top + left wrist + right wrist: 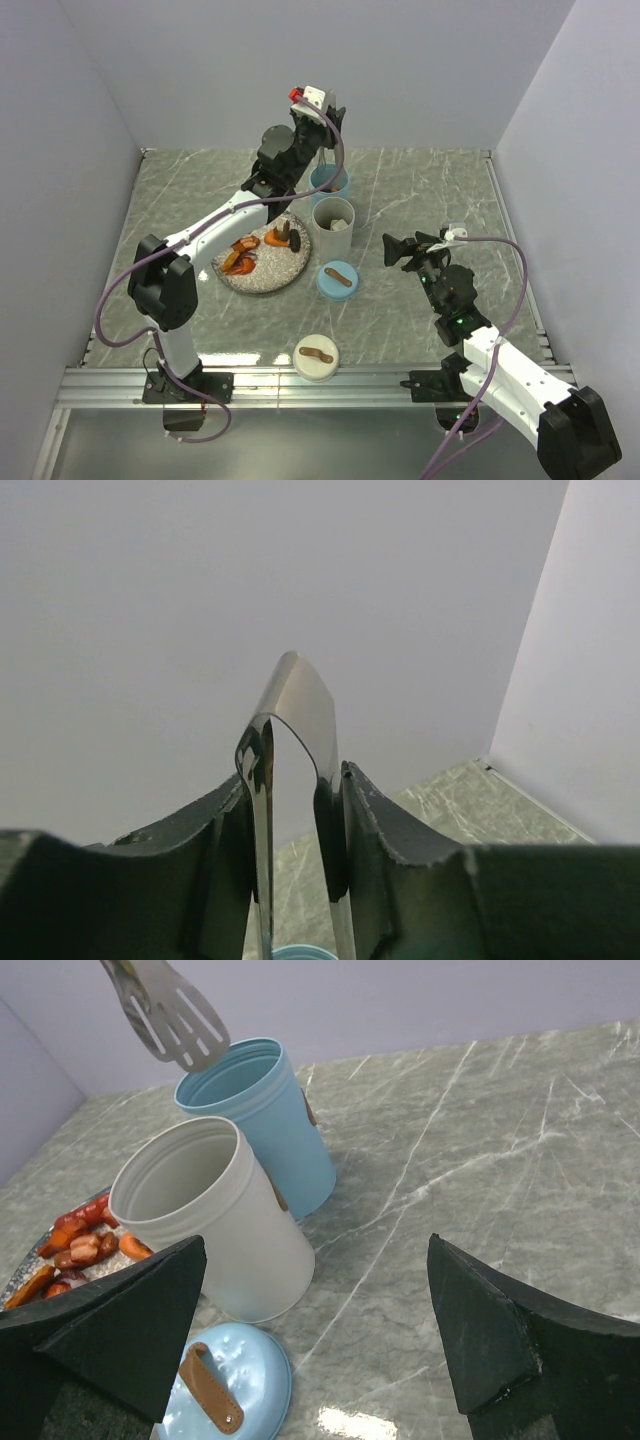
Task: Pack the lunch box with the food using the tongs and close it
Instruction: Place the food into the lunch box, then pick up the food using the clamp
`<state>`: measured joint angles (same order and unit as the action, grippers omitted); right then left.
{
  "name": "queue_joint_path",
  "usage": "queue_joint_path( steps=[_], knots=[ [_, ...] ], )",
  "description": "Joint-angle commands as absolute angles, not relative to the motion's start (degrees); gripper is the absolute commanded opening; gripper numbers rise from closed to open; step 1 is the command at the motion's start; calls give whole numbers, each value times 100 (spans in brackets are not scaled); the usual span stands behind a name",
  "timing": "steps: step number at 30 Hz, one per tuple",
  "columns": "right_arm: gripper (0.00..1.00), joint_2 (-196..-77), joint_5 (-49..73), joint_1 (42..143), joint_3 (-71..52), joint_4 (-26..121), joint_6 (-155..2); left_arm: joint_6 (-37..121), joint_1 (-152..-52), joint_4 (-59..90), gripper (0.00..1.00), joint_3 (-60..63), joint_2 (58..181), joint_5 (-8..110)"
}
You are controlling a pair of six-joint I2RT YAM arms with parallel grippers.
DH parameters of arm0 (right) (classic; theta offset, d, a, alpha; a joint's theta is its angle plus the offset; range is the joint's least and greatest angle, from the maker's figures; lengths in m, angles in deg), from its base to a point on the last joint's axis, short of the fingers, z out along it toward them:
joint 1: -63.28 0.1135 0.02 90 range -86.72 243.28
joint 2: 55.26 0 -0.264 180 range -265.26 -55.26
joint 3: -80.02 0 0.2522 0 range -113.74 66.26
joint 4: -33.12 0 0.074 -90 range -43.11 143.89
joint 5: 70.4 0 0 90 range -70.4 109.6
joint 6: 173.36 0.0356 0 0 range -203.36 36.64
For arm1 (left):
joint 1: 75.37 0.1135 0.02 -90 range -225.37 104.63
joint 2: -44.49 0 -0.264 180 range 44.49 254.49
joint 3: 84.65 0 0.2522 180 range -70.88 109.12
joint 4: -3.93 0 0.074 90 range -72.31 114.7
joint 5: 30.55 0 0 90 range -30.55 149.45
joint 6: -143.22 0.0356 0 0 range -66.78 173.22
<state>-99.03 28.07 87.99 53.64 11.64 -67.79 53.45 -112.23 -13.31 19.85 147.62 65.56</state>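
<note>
Left gripper [297, 780]: jaws clamped on tongs [300, 695] near bend, tips hung down over open blue cup [262, 1120], far centre; no piece seen in tips. Food [243, 258] spread on plate [262, 283], left of white cup [215, 1220], not yet packed. Right gripper [315, 1250]: jaws spread wide, empty, kept near right, likely clear of tongs' path.

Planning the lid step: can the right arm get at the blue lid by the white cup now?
Probably yes. The right hand is open and empty, with the blue lid lying close by on its left and nothing between. The white cup stands close beside the lid.
</note>
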Motion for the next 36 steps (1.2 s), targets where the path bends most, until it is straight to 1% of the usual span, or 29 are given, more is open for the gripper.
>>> queue_joint_path(
  steps=[1,2,4,5,11,13,15,17,24,28,36],
  knots=[
    [98,-9947,2795,8762,5229,927,-6815,5506,-11254,-1877,40,1966,14548,6753],
    [98,-9947,2795,8762,5229,918,-6815,5594,-11272,-2000,38,1860,14373,6815],
    [98,-9955,2795,8762,5229,918,-6815,5673,-11289,-2123,37,1466,14127,6964],
    [98,-9955,2795,8754,5220,909,-6815,5735,-11290,-2202,36,1281,13812,7122],
    [98,-9964,2787,8754,5228,918,-6824,6007,-11281,-2940,36,-354,12388,8027],
    [98,-9964,2795,8762,5228,927,-6815,6086,-11290,-3029,36,-880,12096,8379],
    [98,-9947,2804,8762,5228,927,-6807,6087,-11290,-2986,36,-1154,11797,8616],
    [98,-9955,2795,8762,5228,927,-6815,6008,-11281,-2854,37,-1462,11665,8661],
    [98,-9929,2795,8754,5229,962,-6807,5420,-11289,-2985,39,-2298,11936,8732],
    [98,-9920,2795,8762,5220,962,-6807,4963,-11290,-3528,39,-2710,12209,8758],
    [98,-9920,2787,8754,5228,962,-6807,4646,-11298,-4022,40,-2931,12710,8679]
  ],
)
